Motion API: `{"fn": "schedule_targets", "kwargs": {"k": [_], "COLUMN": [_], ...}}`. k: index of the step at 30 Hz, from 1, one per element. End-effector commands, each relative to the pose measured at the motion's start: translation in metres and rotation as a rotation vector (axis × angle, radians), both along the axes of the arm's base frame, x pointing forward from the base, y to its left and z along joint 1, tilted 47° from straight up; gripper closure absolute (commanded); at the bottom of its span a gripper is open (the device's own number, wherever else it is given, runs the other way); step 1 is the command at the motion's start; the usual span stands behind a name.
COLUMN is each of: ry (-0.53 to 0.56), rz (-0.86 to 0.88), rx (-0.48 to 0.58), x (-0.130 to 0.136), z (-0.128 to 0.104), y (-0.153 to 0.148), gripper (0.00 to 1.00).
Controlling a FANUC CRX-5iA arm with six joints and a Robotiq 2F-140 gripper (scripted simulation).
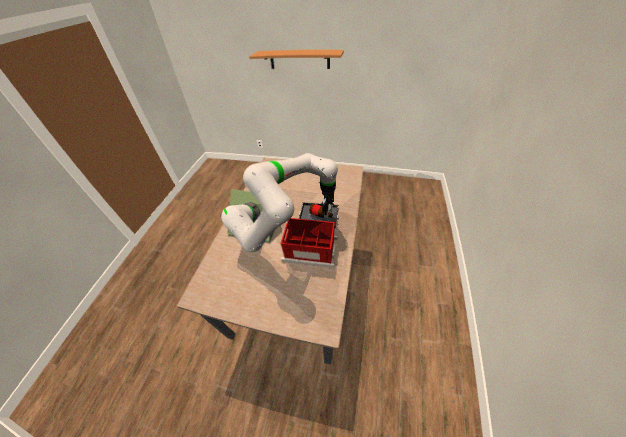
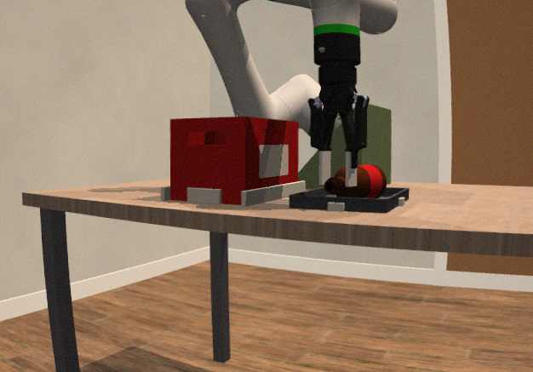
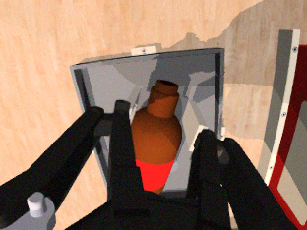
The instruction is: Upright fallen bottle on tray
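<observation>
While bottle (image 3: pixel 156 134) lies on tray (image 3: pixel 209 86), open tool (image 3: pixel 160 139) straddles it.

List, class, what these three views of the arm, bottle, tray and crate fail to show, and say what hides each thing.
- Bottle base: wrist view, covered by the gripper body.
- Contact between fingers and bottle: exterior view, the near finger overlaps the bottle; the gripper stands partly open and holds nothing.
- Bottle on the tray: top view, too small, under the wrist.
- Crate interior: exterior view, hidden by its walls.
- Arm base: exterior view, behind the gripper.
</observation>
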State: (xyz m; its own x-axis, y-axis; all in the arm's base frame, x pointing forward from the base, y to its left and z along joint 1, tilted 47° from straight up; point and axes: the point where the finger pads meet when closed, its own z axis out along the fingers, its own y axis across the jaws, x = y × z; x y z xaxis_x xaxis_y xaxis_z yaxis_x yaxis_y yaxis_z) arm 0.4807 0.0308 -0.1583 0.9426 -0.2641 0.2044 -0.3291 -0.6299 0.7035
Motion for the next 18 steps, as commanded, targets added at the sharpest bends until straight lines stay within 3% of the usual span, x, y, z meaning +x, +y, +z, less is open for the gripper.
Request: {"fn": "schedule_targets", "kwargs": {"k": [1, 18], "ry": [0.000, 0.000], "rz": [0.000, 0.000], "rx": [0.000, 0.000], "x": [0.0002, -0.0005], "z": [-0.0002, -0.0080], "y": [0.0000, -0.0083], "gripper": [0.62, 0.62]}}
